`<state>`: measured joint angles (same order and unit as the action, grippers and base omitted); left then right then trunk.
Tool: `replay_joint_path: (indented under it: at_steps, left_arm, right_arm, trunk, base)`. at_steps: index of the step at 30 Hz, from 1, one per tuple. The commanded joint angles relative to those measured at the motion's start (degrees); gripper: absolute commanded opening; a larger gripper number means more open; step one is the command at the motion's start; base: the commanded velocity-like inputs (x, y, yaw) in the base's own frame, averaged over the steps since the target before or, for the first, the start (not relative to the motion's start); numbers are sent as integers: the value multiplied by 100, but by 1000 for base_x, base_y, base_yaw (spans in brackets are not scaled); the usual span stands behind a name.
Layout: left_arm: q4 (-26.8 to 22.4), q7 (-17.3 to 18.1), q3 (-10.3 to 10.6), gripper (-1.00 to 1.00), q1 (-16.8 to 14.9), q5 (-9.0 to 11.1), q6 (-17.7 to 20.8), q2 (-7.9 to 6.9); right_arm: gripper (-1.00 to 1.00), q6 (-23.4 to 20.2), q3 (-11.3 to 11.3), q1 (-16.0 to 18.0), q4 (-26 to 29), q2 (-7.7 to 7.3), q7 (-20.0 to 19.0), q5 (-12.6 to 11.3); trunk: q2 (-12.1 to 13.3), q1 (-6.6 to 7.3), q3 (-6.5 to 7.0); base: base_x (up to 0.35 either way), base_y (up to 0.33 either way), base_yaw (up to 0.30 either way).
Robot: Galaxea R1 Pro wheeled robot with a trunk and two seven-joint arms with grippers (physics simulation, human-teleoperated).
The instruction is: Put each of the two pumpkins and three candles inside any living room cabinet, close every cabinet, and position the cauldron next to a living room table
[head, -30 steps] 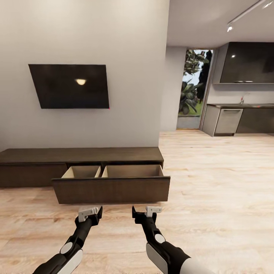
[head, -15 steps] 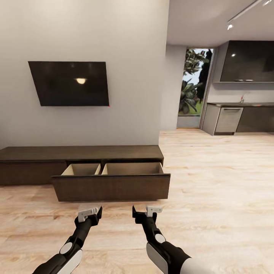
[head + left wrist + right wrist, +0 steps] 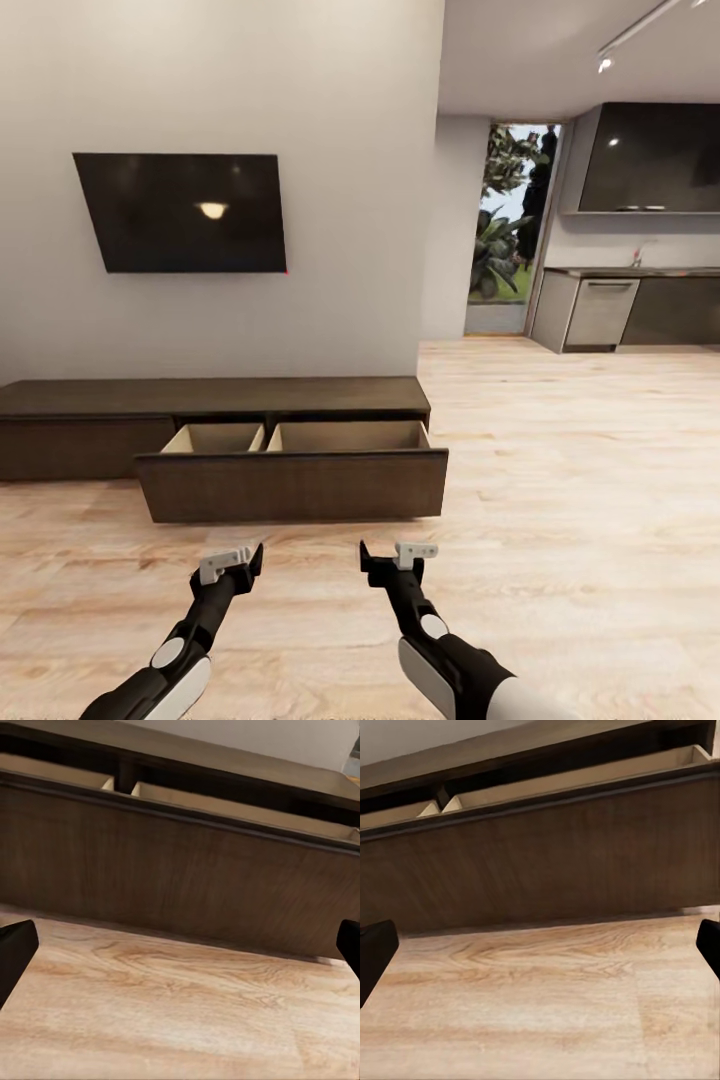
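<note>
You face the cabinet [image 3: 210, 397] against the wall, its wide drawer [image 3: 292, 484] pulled out, 2 pale compartments visible, contents not visible. Your left claw [image 3: 232, 563] and right claw [image 3: 398, 562] hover over the wood floor [image 3: 560, 480] just short of the drawer front, both spread with nothing between the fingers. A TV [image 3: 182, 212] hangs above.

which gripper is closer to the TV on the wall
Left. The left gripper sits almost under the TV, slightly to its right; the right gripper sits further right, past the TV's edge.
</note>
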<state>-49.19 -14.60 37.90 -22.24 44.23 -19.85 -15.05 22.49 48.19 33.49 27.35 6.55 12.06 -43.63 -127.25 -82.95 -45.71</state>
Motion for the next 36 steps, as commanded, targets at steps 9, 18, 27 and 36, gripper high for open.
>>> replay_joint_path:
  at_steps: [9,18,27,36]
  left_arm:
    - [-47,-175,57,100,-8,25,-37,-82]
    - [-55,-175,51,100,-8,31,-37,-86]
    - [-63,-179,59,100,-8,26,-37,-86]
    - [-64,-186,67,100,-3,4,-102,-89]
  right_arm:
    - [100,73,12,9,-2,-63,-545,-67]
    - [100,38,7,9,-10,-38,-569,-80]
    - [100,58,13,9,-10,-60,-588,-74]
    - [100,103,7,9,19,-78,-615,-65]
  trunk:
    - [-365,-197,-168]
    - [-726,-395,-330]
    - [-1087,-593,-491]
    - [-1448,-790,-653]
  base:
    - [0,0,0]
    - [0,0,0]
    - [0,0,0]
    - [0,0,0]
